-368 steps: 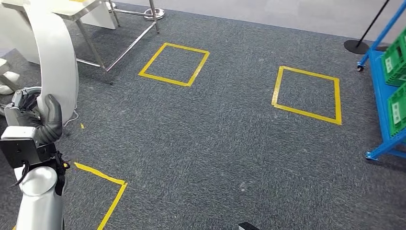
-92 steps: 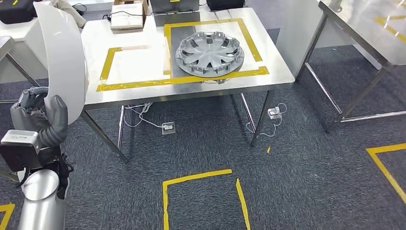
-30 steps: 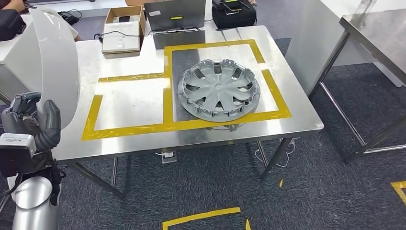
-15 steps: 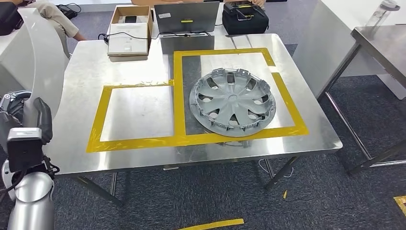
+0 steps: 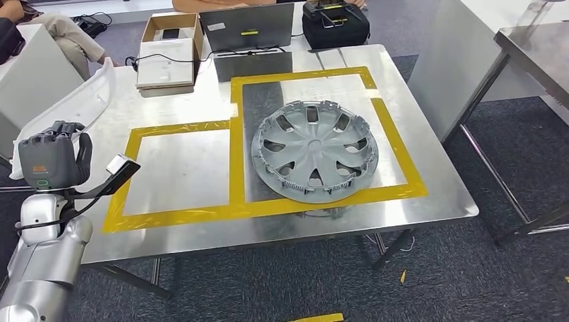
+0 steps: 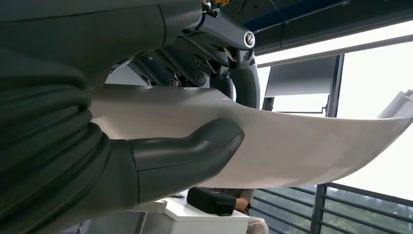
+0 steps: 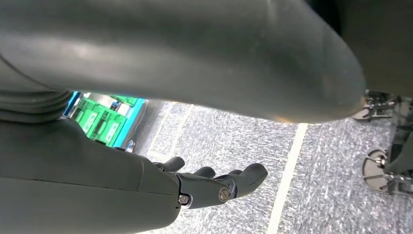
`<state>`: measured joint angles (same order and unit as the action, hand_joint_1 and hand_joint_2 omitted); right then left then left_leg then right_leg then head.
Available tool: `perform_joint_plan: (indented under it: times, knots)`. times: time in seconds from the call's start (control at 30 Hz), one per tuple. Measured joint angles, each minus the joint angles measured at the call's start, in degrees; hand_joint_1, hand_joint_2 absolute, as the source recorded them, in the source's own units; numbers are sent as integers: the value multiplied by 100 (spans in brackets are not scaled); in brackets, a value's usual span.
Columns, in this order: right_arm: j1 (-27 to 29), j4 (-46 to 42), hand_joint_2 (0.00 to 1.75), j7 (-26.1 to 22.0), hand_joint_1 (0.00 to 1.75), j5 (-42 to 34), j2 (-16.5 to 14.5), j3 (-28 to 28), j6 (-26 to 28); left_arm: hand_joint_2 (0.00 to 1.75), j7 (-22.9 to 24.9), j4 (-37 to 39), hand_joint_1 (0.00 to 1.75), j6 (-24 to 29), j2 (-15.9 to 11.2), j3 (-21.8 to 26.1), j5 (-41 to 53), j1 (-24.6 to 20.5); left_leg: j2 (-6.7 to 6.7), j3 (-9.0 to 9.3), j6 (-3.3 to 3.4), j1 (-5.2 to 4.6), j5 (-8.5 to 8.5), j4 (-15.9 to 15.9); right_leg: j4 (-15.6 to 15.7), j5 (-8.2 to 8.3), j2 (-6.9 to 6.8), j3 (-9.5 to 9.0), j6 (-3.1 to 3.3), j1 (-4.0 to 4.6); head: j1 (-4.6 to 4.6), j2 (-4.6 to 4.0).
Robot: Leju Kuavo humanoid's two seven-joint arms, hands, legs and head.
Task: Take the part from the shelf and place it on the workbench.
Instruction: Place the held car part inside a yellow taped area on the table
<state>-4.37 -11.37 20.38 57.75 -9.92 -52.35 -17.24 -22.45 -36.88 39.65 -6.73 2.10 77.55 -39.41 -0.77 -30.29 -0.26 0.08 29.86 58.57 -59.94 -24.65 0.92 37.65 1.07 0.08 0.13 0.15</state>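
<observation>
- Our left hand (image 5: 54, 159) is raised at the left edge of the steel desk (image 5: 201, 228), its grey ribbed back toward the head camera, the silver forearm rising from below.
- It grips the long curved white plastic part (image 5: 74, 107); at the left wrist we see the thick grey thumb (image 6: 187, 152) pressed against the panel's one face and the darker fingers (image 6: 243, 78) wrapped over the other.
- The part leans away from the hand, up and over the desk's left rim, beside the smaller yellow-taped square (image 5: 176, 169).
- A silver hubcap (image 5: 314, 150) lies flat inside the larger yellow-taped square (image 5: 386, 121).
- Our right hand (image 7: 214, 187) hangs over grey carpet (image 7: 336, 170), its fingers lightly curled, apart, and holding nothing.
</observation>
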Motion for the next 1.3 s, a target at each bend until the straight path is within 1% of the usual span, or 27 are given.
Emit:
perform_joint_plan:
  times: [0.1,0.27,0.4,0.57,0.6,0.73,0.87,0.9,1.03,1.3]
  knots:
    - [2,0,0,1,0,-88,0,25,24,175,289,330,175,-56,59,-76,153,-192,4,24,-21,-1,5,-41,1,-11,1,-4,19,3,-1,0]
    - [3,0,0,-1,0,-131,25,109,61,175,186,1028,175,21,297,-167,-39,-588,5,23,-88,0,-10,-50,0,-1,-5,-12,35,5,1,0]
    - [12,0,0,-1,0,-131,51,125,61,175,186,1312,175,27,437,-193,-48,-747,15,24,-99,-4,-11,-47,4,11,3,-20,34,-2,2,0]
    - [18,0,0,-1,0,-131,58,128,62,175,178,1378,175,28,468,-194,-55,-782,17,27,-99,-8,-11,-46,8,15,4,-24,29,-5,2,0]
    - [19,0,0,-1,0,-131,60,129,70,175,120,1409,175,28,483,-193,-85,-791,17,30,-99,-8,-11,-44,9,16,3,-26,27,-6,2,0]
    - [32,0,0,-1,0,-62,77,156,105,175,-459,1545,175,30,688,-187,-393,-812,12,33,-97,-12,-11,-38,19,19,-4,-39,22,-10,2,0]
    - [35,0,0,-1,0,22,75,210,78,175,-677,1551,0,31,826,-167,-414,-807,12,32,-96,-12,-10,-38,25,22,-2,-42,17,-12,2,-1]
    - [36,0,0,-1,0,45,71,228,72,175,-700,1551,0,32,852,-155,-396,-808,12,31,-96,-13,-9,-38,25,23,-2,-42,17,-13,2,-1]
    - [36,0,0,-1,0,146,21,305,61,0,-792,1551,0,36,898,-33,-361,-811,15,29,-94,-14,-8,-38,26,23,2,-43,16,-15,3,0]
    - [34,0,0,-1,0,229,-26,413,65,0,-828,1558,0,37,902,255,-382,-810,13,29,-94,-14,-9,-39,26,23,-3,-48,16,-13,2,0]
